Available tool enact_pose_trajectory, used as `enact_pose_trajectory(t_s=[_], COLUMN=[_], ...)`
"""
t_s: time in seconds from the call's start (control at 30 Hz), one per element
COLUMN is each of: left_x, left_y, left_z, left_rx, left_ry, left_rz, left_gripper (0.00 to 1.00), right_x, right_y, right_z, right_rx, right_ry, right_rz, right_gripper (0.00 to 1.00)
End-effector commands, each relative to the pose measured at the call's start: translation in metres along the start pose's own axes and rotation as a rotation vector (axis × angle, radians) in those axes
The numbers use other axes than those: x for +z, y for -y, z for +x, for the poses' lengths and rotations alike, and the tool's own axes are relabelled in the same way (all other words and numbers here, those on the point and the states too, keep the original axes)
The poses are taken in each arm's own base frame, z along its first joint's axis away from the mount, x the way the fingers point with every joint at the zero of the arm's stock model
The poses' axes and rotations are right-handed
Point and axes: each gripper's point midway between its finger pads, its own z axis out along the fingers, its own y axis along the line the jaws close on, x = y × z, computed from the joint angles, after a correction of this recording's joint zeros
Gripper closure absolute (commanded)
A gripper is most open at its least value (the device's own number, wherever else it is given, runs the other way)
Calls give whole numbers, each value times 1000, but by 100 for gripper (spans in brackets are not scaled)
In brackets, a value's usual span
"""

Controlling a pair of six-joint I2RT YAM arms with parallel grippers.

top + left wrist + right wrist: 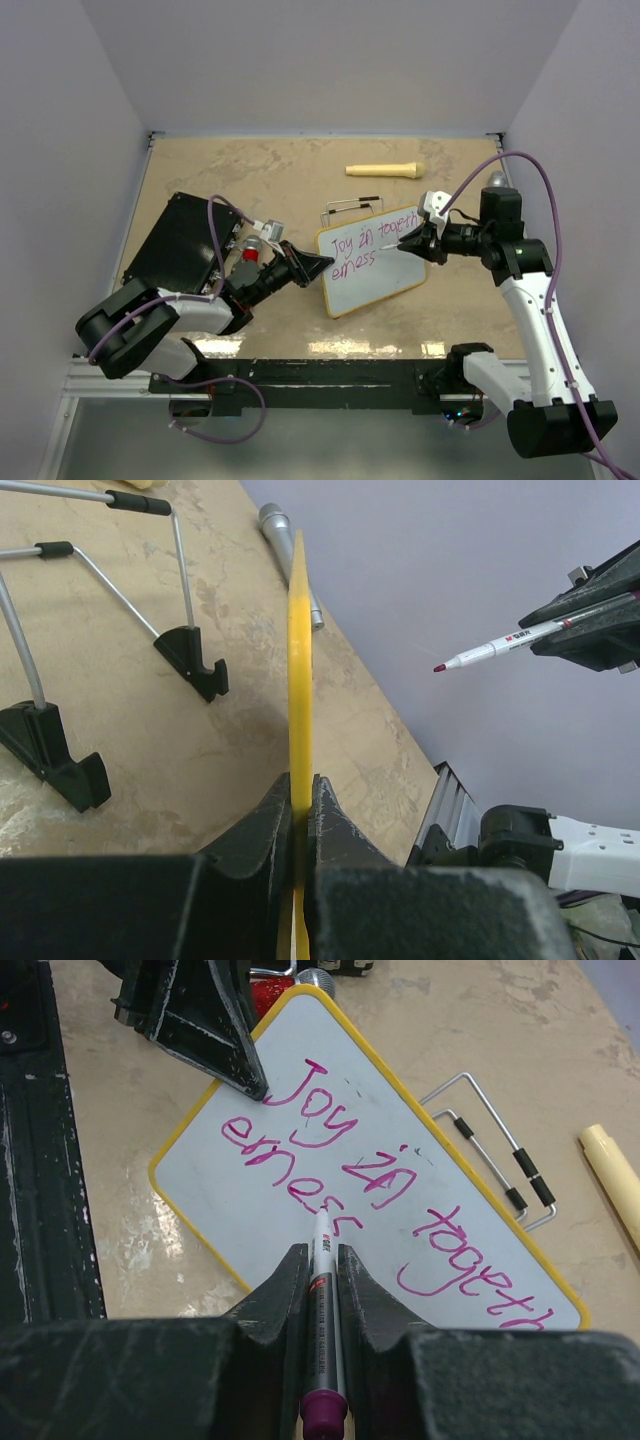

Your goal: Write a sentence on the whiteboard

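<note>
Holding the whiteboard mid-table: left gripper is clamped on its left edge, yellow rim pinched between the black fingers. Left wrist view shows the board edge-on as a thin yellow strip

Board: small glossy white rectangle, rounded corners, thin yellow rim, turned at an angle to the table edge. Can't tell if its underside rests on the table

The sentence is pink-magenta marker handwriting in two lines, "Joy in togeth" over "erness". Loose uneven letters, a few strokes gone over twice

Right gripper is closed around a marker: slim white barrel, magenta cap end towards the wrist, magenta tip pointing at the end of "erness". In the left wrist view the tip stands clear of the board face

Rest:
- wire stand just behind the board, silvery bent rod with black sleeves and black plastic feet
- cream cylinder lying flat near the back wall
- black flat case left of the board, matte, rectangular
- tabletop is sandy beige, mottled like stone
</note>
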Motion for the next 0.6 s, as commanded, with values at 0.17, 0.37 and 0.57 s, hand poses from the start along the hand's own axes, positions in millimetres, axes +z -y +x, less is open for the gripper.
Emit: enact_pose_trajectory(t_s=[0.17, 0.37, 0.57], left_x=[3, 1, 1], left_y=[35, 34, 36], left_z=[-36, -31, -31], left_rx=[0, -5, -4], left_ry=[167, 167, 168], left_rz=[121, 119, 124], left_gripper=[100, 100, 100], right_x=[0, 0, 0], right_y=[4, 4, 5], right_z=[-5, -4, -5], right_rx=[-43, -37, -37], right_ry=[19, 23, 23], right_rz=[14, 15, 15], right_gripper=[100, 100, 100])
